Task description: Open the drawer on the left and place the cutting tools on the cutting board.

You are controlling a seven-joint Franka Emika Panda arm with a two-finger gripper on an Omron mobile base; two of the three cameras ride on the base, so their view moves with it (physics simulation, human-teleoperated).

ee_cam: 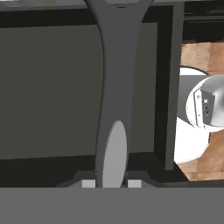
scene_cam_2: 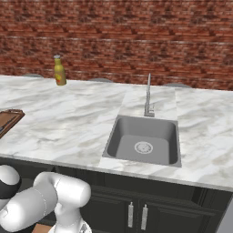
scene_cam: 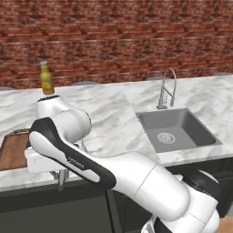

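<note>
This is a kitchen, a rendered one. A long marble counter (scene_cam: 109, 113) runs in front of a red brick wall (scene_cam_2: 127, 41). A grey sink (scene_cam_2: 143, 141) is set into it, with a tall metal tap (scene_cam: 167, 88) standing behind the basin. Below are dark cabinet doors (scene_cam_2: 136, 207) with silver handles. A yellow bottle (scene_cam: 46, 78), perhaps sauce or oil, stands near the wall. A brown wooden cutting board (scene_cam: 13, 148) lies at the counter's left end. The floor looks like wood.
</note>
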